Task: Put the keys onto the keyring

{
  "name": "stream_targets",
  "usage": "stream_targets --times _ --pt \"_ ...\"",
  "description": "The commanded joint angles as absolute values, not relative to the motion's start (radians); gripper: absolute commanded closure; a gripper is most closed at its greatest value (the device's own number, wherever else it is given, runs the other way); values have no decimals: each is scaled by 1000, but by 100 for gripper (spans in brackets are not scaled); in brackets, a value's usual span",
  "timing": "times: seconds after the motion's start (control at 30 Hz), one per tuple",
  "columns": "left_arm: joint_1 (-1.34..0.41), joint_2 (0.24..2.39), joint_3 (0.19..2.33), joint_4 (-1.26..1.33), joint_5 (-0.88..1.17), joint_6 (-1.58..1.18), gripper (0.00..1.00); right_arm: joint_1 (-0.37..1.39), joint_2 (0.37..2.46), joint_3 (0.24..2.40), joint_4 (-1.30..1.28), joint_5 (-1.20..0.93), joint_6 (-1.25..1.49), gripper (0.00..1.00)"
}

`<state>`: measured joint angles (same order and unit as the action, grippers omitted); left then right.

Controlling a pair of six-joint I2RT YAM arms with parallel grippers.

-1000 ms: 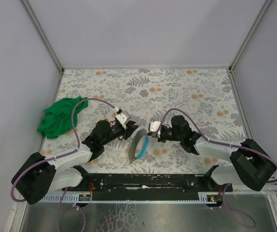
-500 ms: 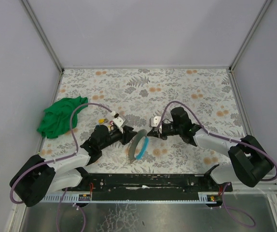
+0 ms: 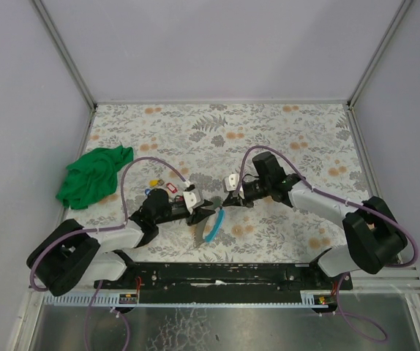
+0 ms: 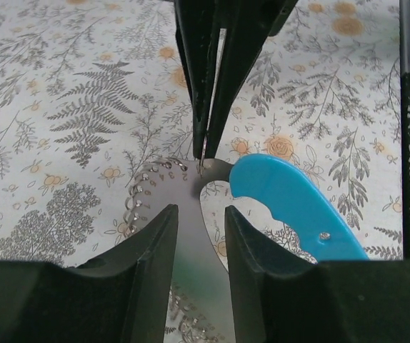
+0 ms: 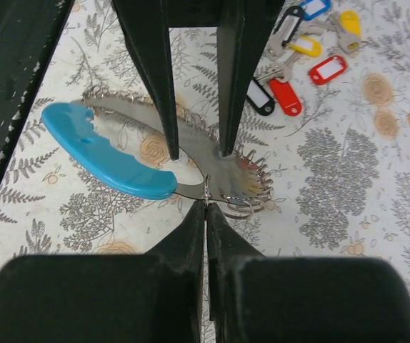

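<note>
The keyring (image 3: 208, 221) is a grey metal crescent (image 5: 212, 168) with a light-blue arc (image 5: 105, 153) and wire loops along its rim. My left gripper (image 4: 201, 211) is closing on the grey band (image 4: 199, 243) across its width; its fingers (image 5: 158, 86) show at the top of the right wrist view. My right gripper (image 5: 206, 206) is shut on a small wire loop at the keyring's edge, beside the blue arc (image 4: 298, 207). The keys (image 5: 291, 71), with black, red, yellow and blue tags, lie loose on the table left of the left gripper (image 3: 162, 186).
A green cloth (image 3: 93, 175) lies bunched at the table's left edge. The floral table cover (image 3: 268, 139) stretches to the back wall. Purple cables loop over both arms.
My left gripper moved right and nearer, from over the keys to the keyring, uncovering the keys. My right gripper stayed shut on the keyring's edge while its arm swung farther back.
</note>
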<state>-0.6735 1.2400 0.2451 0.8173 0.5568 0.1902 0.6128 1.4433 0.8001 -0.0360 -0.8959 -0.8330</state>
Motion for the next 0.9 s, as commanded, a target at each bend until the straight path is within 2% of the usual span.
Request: stream_targets --times 0.0,0.53,0.73,0.8,0.87 --pt "-674 1279 292 903 636 295 69 607 1461 855 -111 -964 -915 95" --pt "-668 1340 356 875 726 324 77 608 1483 879 -118 -988 -934 95" --pt "-669 1361 379 864 720 297 89 607 1483 875 -114 -983 -935 94" --pt "-669 1354 378 852 692 283 98 607 1481 870 -110 -972 -933 91" --pt "-669 1335 373 834 637 258 100 607 1470 861 -98 -956 -915 87"
